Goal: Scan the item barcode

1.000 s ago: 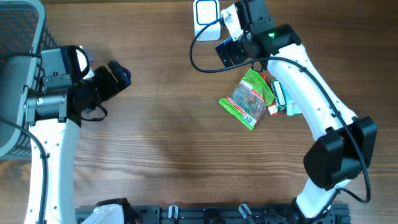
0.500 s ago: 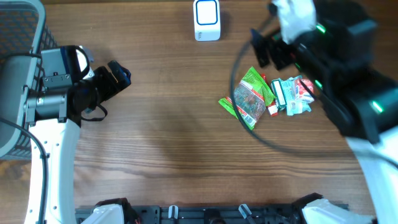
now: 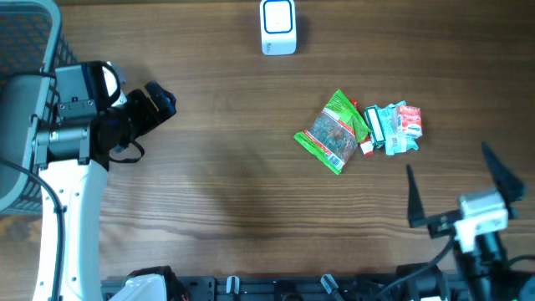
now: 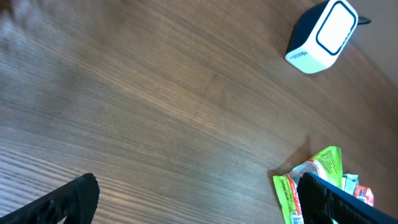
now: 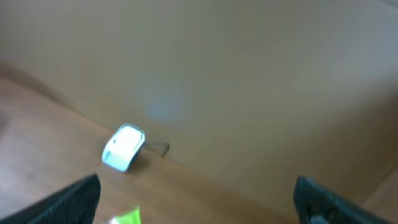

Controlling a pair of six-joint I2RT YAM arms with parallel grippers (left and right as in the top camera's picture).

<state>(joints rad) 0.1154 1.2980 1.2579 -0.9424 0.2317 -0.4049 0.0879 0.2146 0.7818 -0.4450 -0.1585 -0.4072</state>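
Note:
The items lie in a small heap right of centre: a green snack packet with a barcode, and small teal and red packets beside it. The white and blue barcode scanner stands at the table's back edge. My left gripper hovers open at the left, far from the items, with nothing between its fingers. My right gripper is open and empty at the front right, raised and pointing towards the back wall.
A grey mesh basket stands at the far left behind my left arm. A black rail runs along the table's front edge. Bare wooden tabletop spreads between the two arms.
My right arm has swung from the scanner at the back, over the items, down to the front right corner, staying open and empty. The left arm has not moved.

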